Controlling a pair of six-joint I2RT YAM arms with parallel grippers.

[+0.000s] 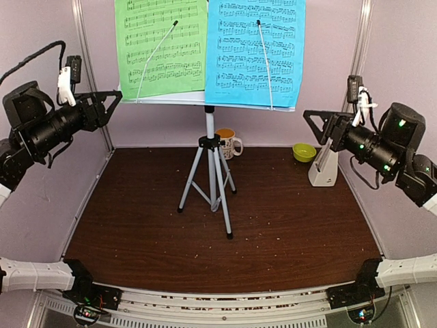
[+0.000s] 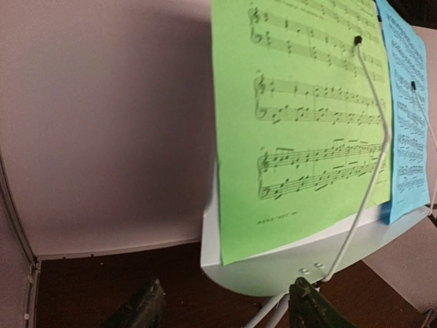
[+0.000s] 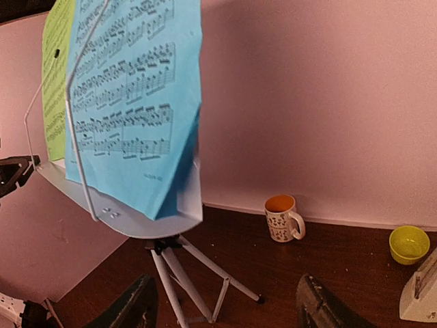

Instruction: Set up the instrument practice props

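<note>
Both tools are spread wide, nothing pinched in either. The left tool (image 1: 113, 107) hangs just off the left edge of the music stand (image 1: 209, 126), and the right tool (image 1: 313, 126) is near its right edge, neither touching it. The stand's upright mid-desk (image 1: 136, 225), with the green sheet (image 1: 160, 48) and blue sheet (image 1: 256, 51) side by side on it. The metronome (image 1: 323, 169) sits back right on the desk.

Dark brown wood-grain table (image 1: 136, 232). Carries silver tripod (image 1: 213, 171) at centre, patterned mug (image 1: 230, 143) just behind, green bowl (image 1: 304, 152) and white metronome (image 1: 323, 169) at back right.
</note>
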